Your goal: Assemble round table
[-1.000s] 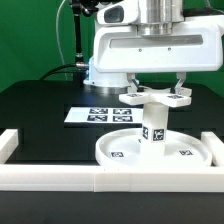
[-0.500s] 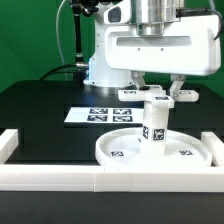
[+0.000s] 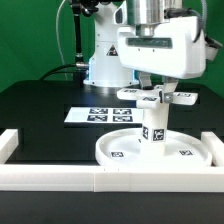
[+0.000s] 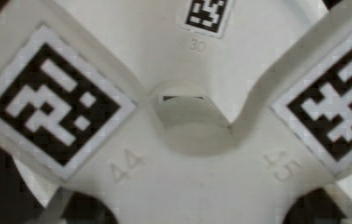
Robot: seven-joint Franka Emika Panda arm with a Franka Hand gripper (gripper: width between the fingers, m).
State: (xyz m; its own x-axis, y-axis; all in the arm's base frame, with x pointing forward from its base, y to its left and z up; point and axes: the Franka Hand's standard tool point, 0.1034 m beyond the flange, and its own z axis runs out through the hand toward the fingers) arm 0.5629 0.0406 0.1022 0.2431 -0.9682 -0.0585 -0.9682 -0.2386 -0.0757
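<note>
The large rimmed round disc lies flat on the black table. The short cylindrical leg stands upright near the disc's middle. The cross-shaped base piece sits level on top of the leg. My gripper comes straight down over it, one finger on each side of the base's hub, and is shut on it. In the wrist view the base piece fills the picture, showing two tagged arms and the gap between them. The fingertips are mostly hidden there.
The marker board lies flat behind the disc. The long white border rail runs along the front and turns back at both ends. The robot's base stands behind the marker board.
My hand has turned about its vertical axis over the leg, so its broad front now faces more to the exterior view's left. The base piece's arms have turned with it. The disc and leg have stayed in place.
</note>
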